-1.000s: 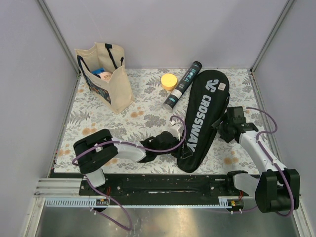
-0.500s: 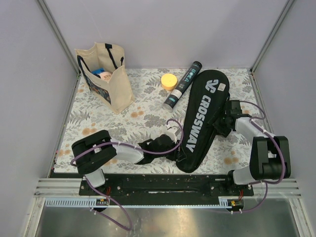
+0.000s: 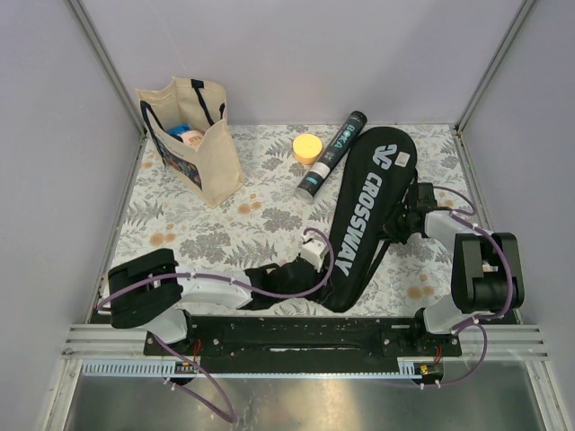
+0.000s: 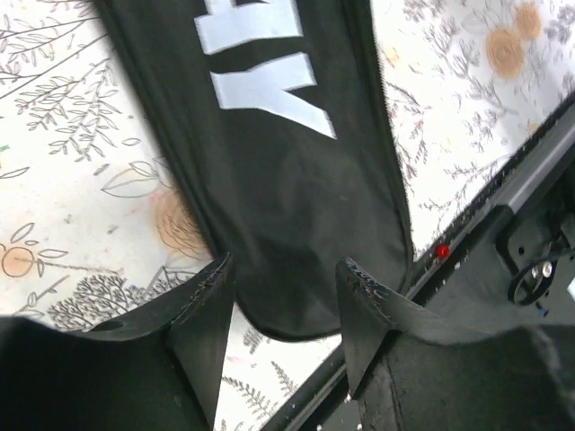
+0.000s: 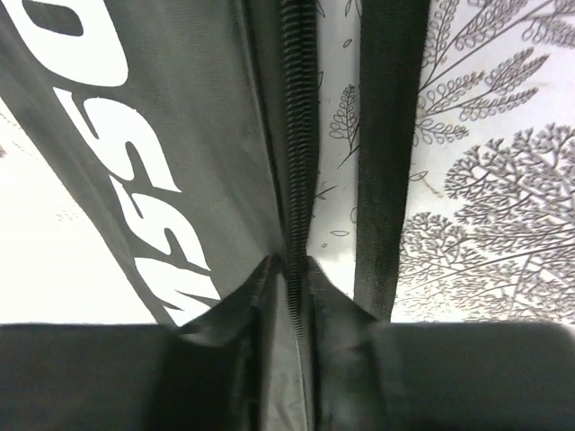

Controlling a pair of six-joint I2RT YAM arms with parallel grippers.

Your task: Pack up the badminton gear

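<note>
The cover (image 3: 368, 211) lies slantwise on the table (image 3: 225, 224), right of centre, wide end beside the tube (image 3: 332, 154). It looks soft, light and limp, likely to sag and fold, so take it by the firmer zipper seam. Your right end effector (image 5: 289, 269) is clamped on that seam at the cover's right edge. Your left end effector (image 4: 283, 269) stands apart over the narrow end, holding nothing. That end sits near the table's front edge; open room lies left, toward the tote (image 3: 193, 144).
</note>
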